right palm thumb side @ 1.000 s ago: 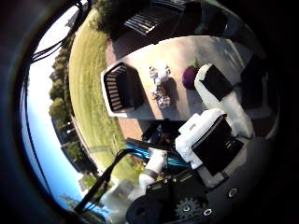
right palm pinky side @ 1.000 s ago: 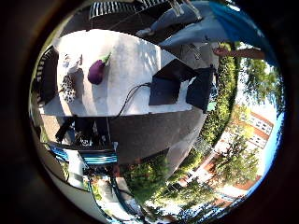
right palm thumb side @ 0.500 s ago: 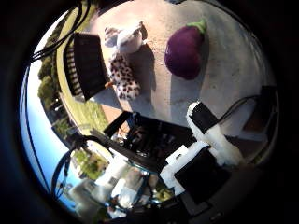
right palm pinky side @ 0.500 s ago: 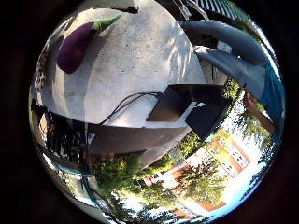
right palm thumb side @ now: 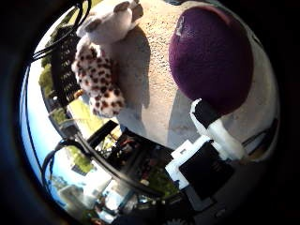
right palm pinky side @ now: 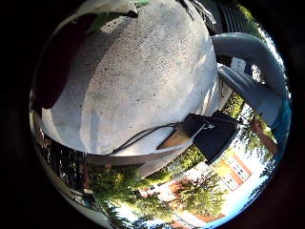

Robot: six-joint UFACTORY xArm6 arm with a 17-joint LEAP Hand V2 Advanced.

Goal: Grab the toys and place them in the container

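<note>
Three soft toys lie on a pale concrete table [right palm pinky side: 143,81]: a purple plush eggplant [right palm thumb side: 211,61] filling much of the thumb-side view, close under the palm, with a spotted leopard toy [right palm thumb side: 98,86] and a white plush animal [right palm thumb side: 110,23] touching each other nearby. A black slatted container [right palm thumb side: 65,65] sits just beside those two. One fingertip of the right hand [right palm thumb side: 211,140] reaches to the eggplant's edge; its grasp cannot be told.

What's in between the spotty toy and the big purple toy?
Nothing: the thumb side palm view shows only bare table top between the spotted plush and the purple plush.
</note>
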